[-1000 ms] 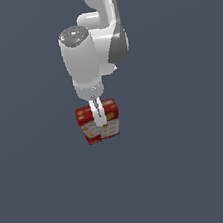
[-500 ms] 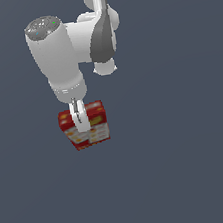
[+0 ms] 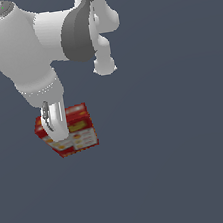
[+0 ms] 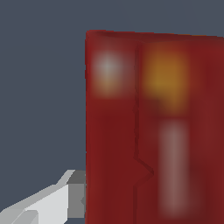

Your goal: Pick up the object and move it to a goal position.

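The object, a small red box (image 3: 76, 131) with white and yellow label panels, sits between the fingers of my gripper (image 3: 56, 128). The gripper is shut on it and holds it at the exterior view's left, below the big white arm. One white finger (image 3: 54, 121) crosses the box's front face. In the wrist view the red box (image 4: 153, 127) fills most of the picture, blurred and very close, with one grey-white finger (image 4: 57, 201) pressed against its side. The other finger is hidden behind the box.
The white and grey arm links (image 3: 52, 36) fill the upper left of the exterior view. Behind is a plain dark grey-blue surface (image 3: 182, 163) with no other objects in view.
The arm has carried the box toward the exterior view's left and nearer the camera, so arm and box look larger. The grip on the box is unchanged.
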Robot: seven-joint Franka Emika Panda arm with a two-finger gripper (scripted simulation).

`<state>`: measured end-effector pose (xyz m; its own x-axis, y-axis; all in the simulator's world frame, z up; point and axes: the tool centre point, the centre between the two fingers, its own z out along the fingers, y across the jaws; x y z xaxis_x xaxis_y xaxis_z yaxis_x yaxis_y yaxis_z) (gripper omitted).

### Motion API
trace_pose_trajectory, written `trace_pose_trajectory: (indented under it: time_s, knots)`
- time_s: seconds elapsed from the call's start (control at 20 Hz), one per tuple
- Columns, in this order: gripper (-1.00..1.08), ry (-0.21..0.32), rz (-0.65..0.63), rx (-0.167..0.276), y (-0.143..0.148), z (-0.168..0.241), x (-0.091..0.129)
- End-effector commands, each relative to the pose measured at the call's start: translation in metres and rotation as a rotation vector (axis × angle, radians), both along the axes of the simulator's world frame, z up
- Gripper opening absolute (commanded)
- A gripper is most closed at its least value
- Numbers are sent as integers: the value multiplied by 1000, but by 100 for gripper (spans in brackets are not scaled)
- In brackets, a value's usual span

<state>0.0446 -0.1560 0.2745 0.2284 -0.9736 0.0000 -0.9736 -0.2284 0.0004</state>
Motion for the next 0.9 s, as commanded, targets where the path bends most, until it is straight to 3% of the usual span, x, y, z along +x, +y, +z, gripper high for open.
trace_pose_trajectory:
  time_s: [0.0, 0.85]
  knots:
    - [-100, -1, 1, 0, -11, 9, 8]
    - [-100, 0, 0, 0, -61, 44, 47]
